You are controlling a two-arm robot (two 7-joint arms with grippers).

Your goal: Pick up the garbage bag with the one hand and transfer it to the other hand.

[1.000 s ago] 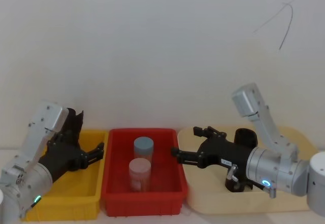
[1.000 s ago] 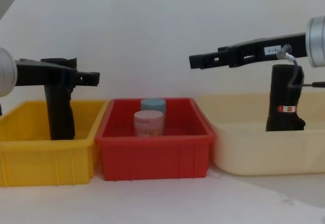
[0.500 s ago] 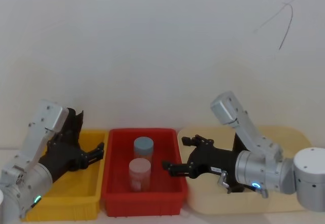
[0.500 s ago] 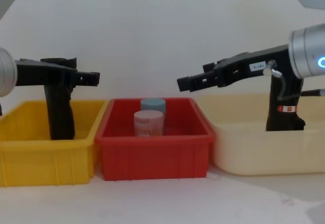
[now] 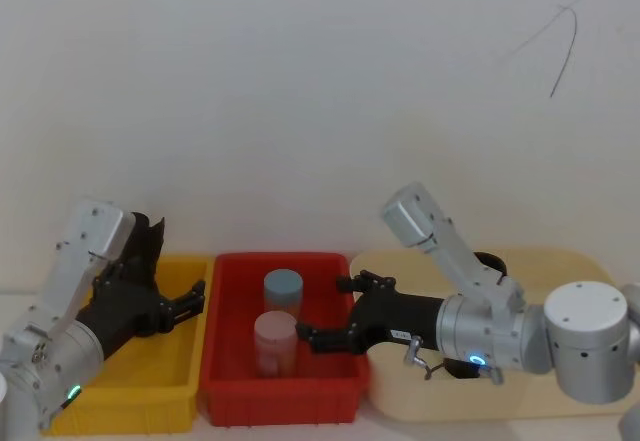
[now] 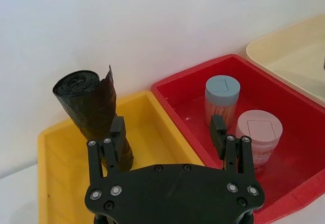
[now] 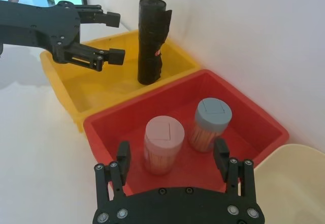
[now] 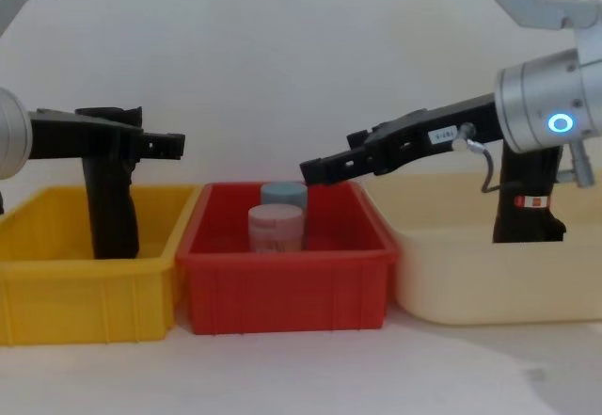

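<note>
— What sits on the white surface (image 8: 301, 368)?

— Three containers in a row: a yellow plastic bin (image 8: 85, 293) toward the left edge, a red plastic bin (image 8: 282, 293) in the middle, and a shallow cream tray (image 8: 489, 274) toward the right edge.

— And the arms?

— The black stickerless left gripper (image 8: 174, 142) hangs level over the yellow bin with its fingers apart, just beside a black roll (image 8: 111, 203) with a small red mark. The black right gripper (image 8: 315, 167), with a white sticker on its body, reaches out over the red bin, tilted slightly down; its fingers are also spread and hold nothing.

— Where is the garbage bag?

— The tall black roll of garbage bag (image 8: 527, 217) stands in the cream tray, behind the right arm. Neither gripper touches it.

— How does it lie?

— Upright, long axis vertical, its base on the tray floor. The plastic is wrinkled and flares a little at the bottom.

— Any markings?

— A small red-and-white label band (image 8: 532, 201) on the side facing the robot.
</note>
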